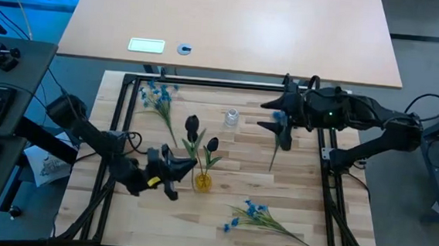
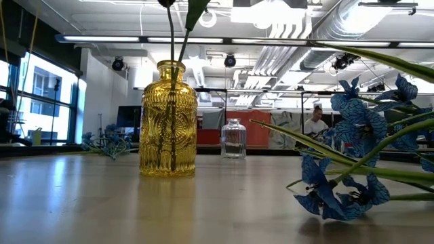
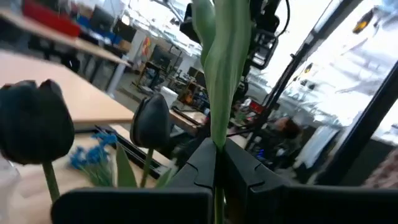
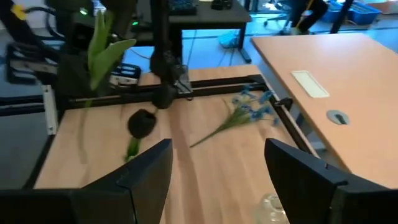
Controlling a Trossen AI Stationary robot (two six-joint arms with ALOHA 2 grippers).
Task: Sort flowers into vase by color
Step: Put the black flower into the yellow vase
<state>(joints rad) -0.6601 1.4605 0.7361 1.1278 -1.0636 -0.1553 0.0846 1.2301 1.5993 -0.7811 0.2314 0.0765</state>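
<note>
Two black tulips (image 1: 192,126) are up in your amber vase (image 1: 202,181) at the near centre of the table (image 1: 292,190), their heads spread apart above it. From table height you see that ribbed yellow glass (image 2: 168,122) with thin stems dropping into its neck. Your left gripper (image 1: 183,167) sits just left of the vase, and its wrist camera shows the dark fingers (image 3: 193,168) clenched on a green tulip stem (image 3: 217,93) that runs up between them; two black buds (image 3: 152,121) hang close in front of that lens.

Over on the right, your right gripper (image 1: 270,115) hovers at the far right of the table. Its fingers (image 4: 146,171) are spread wide apart in its own wrist camera. A blue spray (image 1: 281,131) shows right at that gripper from above, head by the fingers and stem trailing toward the near side; you cannot tell from here whether it lies on the wood or touches the fingers.

One more blue spray (image 1: 158,97) lies at the far left corner, and another (image 1: 263,219) lies near the front, right of the vase, its blossoms (image 2: 352,156) filling the right of the low camera. A small clear glass vase (image 1: 231,117) stands upright at the far centre, between the two arms. A person (image 2: 316,122) sits in the room behind.
</note>
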